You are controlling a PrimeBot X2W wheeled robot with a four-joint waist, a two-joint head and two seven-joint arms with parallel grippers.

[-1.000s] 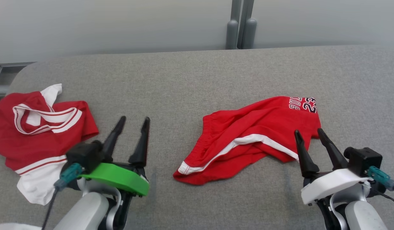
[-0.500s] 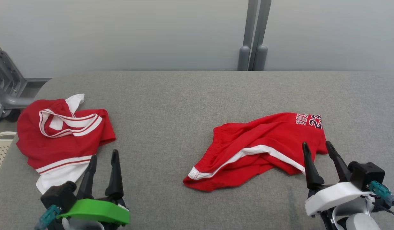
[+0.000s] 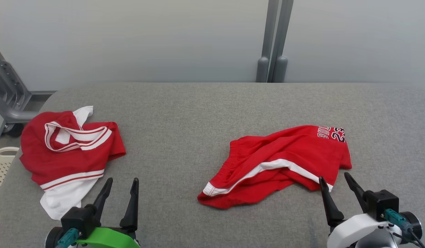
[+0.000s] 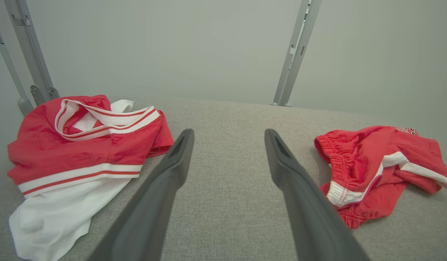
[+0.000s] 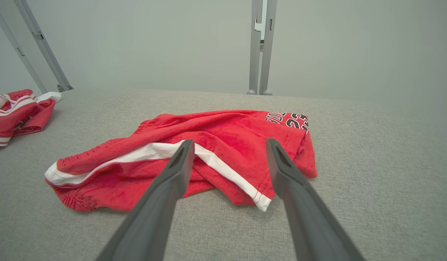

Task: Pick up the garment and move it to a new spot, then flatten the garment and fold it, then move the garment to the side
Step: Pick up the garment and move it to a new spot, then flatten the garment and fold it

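Left jaws drawn back to my edge of the surface [image 3: 185, 113], both pairs released, right jaws beside red shorts [image 3: 284, 155], jersey [image 3: 61, 155] at left edge

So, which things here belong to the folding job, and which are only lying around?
Job: red shorts, probably, crumpled before the open right gripper; open left gripper; grey table.
Lying about: red-and-white jersey at the left; metal posts behind.

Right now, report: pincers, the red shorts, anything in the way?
Left pincer open, empty. Right pincer open, empty, close to the red shorts. Shorts crumpled on grey table. Jersey off to the left, nothing blocking.
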